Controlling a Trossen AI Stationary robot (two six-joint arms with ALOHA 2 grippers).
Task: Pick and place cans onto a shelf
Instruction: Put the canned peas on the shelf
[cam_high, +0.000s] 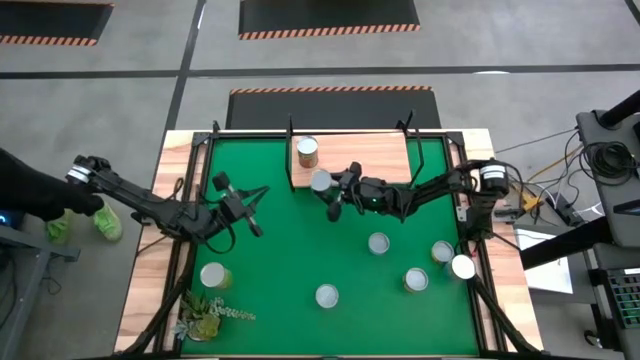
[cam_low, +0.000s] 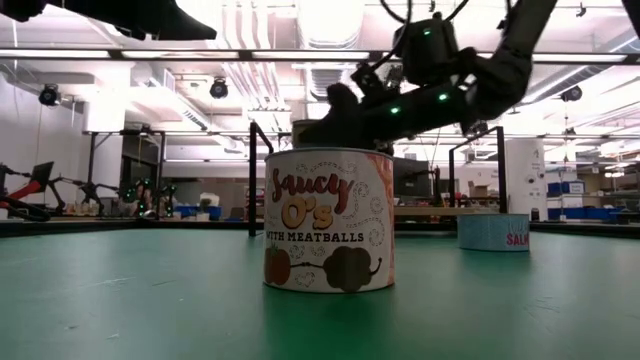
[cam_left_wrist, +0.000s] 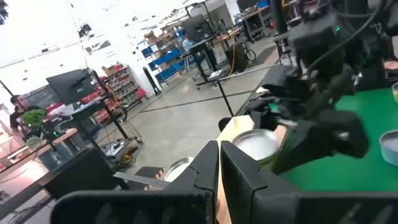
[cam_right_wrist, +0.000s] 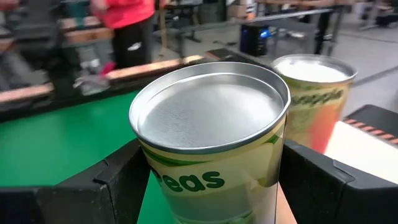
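While the right gripper (cam_high: 325, 194) has a can (cam_right_wrist: 214, 143) between its fingers (cam_right_wrist: 118, 180) at the front edge of the shelf (cam_high: 390, 150), the left gripper (cam_high: 255, 210) hangs over the green worktop (cam_high: 300, 260) to the left, its fingers pressed together on nothing. This can, its label showing green lettering, sits upright between the right fingers, which are still part open around its side wall just under the rim. A second can (cam_high: 307, 151) already stands on the shelf board, just beside the first one. Five more cans lie scattered over the near and right part of the worktop, another (cam_high: 213, 275) stands near the plant sprig (cam_high: 205, 315) at the left, and the low view shows one with a printed meatball label (cam_low: 328, 220) up close.

A tin like this is probably stiff and fairly weighty if full, with a smooth wall that could slip. Taking it across the side wall, below the rolled rim, seems the safest hold, kept vertical so that it lands flat.
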